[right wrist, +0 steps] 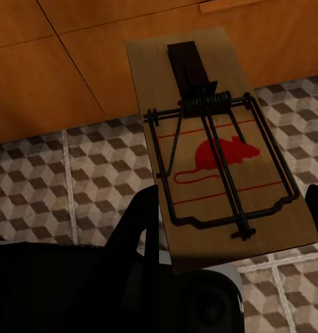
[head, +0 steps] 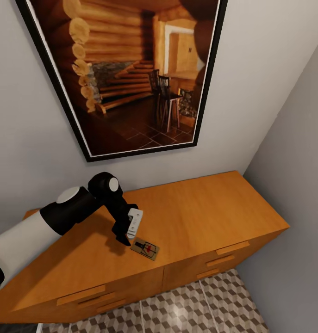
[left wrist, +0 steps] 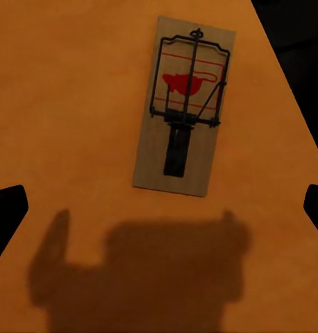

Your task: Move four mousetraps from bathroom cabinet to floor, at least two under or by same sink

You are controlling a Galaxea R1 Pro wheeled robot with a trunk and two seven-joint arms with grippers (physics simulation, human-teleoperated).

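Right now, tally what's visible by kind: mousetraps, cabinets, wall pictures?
Mousetraps: 2, one on the cabinet top, one held in the right gripper
Cabinet: 1
Framed picture: 1
Total: 4

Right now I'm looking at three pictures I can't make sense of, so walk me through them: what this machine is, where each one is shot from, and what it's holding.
This is a simulated two-armed robot. The head view looks down from its head: its left arm, white and black, reaches over an orange-brown cabinet below a framed picture of a log cabin room. The left claw hangs just above one mousetrap lying flat on the cabinet top, apparently open and not gripping it.

The left wrist view looks down from that arm: the same mousetrap with the claw's shadow beside it.

The right wrist view is from the other arm: the right claw holds a second mousetrap above the patterned floor, in front of the cabinet's drawers.
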